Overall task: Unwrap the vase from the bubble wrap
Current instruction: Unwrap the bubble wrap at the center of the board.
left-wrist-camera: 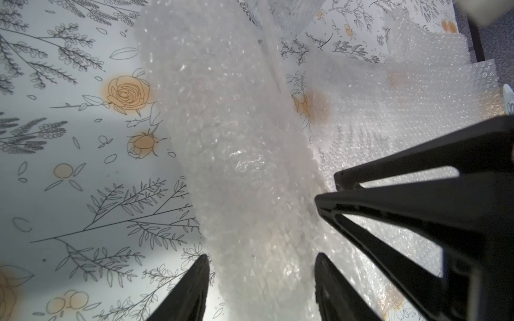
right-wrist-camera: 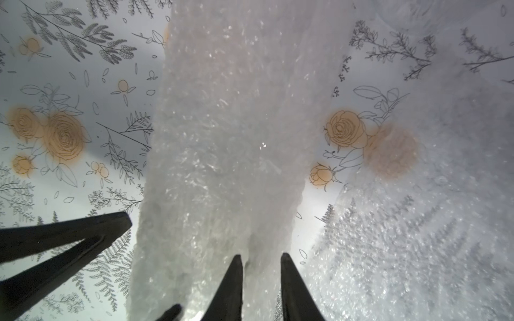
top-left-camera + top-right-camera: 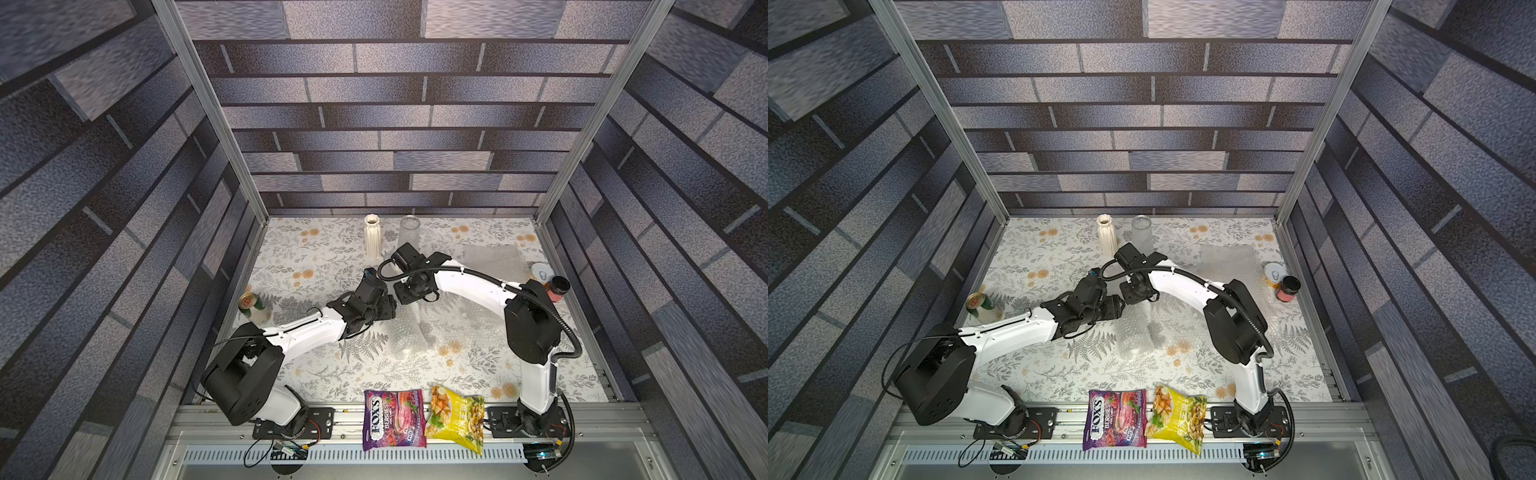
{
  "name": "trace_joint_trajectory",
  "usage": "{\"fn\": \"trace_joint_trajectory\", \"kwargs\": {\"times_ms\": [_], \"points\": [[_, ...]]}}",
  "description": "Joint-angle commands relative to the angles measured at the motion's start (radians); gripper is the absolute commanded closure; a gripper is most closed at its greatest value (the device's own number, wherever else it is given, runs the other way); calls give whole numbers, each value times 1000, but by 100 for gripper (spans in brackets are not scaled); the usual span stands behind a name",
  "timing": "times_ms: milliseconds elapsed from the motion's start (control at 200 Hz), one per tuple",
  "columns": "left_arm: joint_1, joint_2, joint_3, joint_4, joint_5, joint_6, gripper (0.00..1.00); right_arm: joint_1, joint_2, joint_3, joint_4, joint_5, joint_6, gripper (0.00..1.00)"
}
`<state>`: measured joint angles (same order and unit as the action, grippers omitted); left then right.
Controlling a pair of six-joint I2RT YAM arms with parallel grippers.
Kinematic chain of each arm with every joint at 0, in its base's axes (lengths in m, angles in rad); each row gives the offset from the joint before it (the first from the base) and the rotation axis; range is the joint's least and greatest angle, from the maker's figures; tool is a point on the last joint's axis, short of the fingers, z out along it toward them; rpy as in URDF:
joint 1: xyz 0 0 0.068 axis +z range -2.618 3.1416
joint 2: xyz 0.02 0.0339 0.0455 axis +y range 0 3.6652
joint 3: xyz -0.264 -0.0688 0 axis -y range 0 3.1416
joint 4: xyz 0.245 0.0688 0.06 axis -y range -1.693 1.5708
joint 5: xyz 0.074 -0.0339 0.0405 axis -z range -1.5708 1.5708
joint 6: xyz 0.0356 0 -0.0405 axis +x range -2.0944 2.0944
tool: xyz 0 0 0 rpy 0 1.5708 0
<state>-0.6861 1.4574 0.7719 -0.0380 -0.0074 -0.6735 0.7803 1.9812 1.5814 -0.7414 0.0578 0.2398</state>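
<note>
Held between the fingers (image 1: 194,289) of left gripper (image 1: 262,257), filling the gap: wrap (image 1: 236,166) roll. Pinched narrowly in right gripper (image 2: 261,255) (just beside the left): a fold of it.

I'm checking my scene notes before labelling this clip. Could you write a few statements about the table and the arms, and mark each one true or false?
1. The white ribbed vase stands upright near the back of the table. True.
2. The green can stands right beside that vase. False: it stands well apart from it, at the table edge on the left arm's side.
3. The bubble wrap roll runs between the jaws of the left gripper. True.
4. Both snack bags at the front are purple. False: a purple bag lies beside a yellow bag.
</note>
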Motion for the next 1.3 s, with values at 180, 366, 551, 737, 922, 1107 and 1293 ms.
{"fn": "trace_joint_trajectory", "kwargs": {"times_ms": [180,366,551,737,922,1107,1293], "points": [[11,-51,-35,-47,-6,-14,38,-6,78,58,-74,130,-29,76],[14,-55,-43,-46,-6,-13,38,-6,63,58,-39,138,-19,75],[16,-49,-43,-43,-2,-15,38,-6,72,83,1,134,-11,74],[18,-45,-42,-42,1,-14,37,-4,96,104,21,143,-10,75],[18,-41,-42,-42,4,-15,37,-6,96,100,35,169,-13,82],[21,-45,-48,-47,1,-16,37,-6,105,106,26,194,-23,90],[26,-46,-66,-50,4,-20,37,-12,90,90,32,222,-30,91]]}}
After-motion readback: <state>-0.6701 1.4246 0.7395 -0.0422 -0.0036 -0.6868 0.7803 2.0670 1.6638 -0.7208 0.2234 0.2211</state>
